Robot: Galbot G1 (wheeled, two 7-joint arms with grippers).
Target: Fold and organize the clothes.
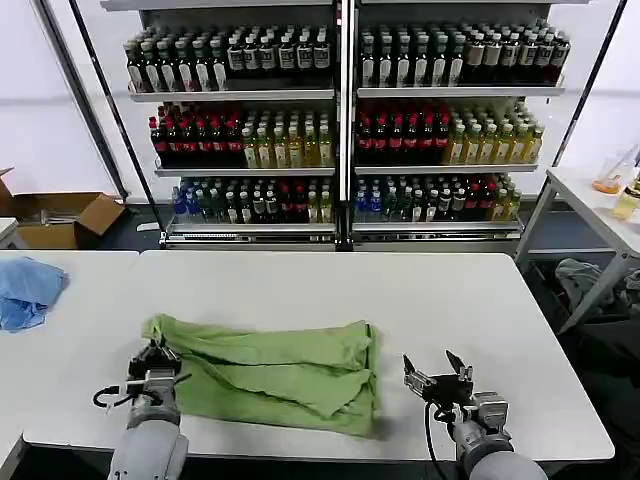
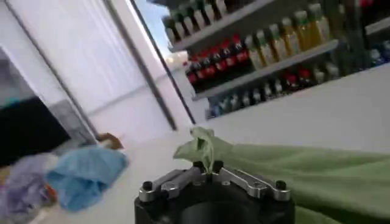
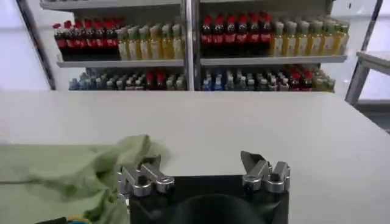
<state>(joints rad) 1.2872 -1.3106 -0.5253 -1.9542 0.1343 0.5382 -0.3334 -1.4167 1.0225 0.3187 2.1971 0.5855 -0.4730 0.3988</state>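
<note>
My left gripper (image 1: 153,357) pinches the green shirt (image 1: 275,375) at its nine o'clock corner (left wrist view confirms); my right gripper (image 1: 437,377) gapes, holding nothing, at three o'clock.

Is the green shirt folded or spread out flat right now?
Partly folded: the green shirt lies bunched in overlapping layers, and the left gripper pinches its corner.

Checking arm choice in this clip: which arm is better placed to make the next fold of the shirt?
Probably left: the left gripper is shut on the shirt at its left corner, fabric pinched between its fingers. The right gripper hangs open, just off the shirt's right edge.
</note>
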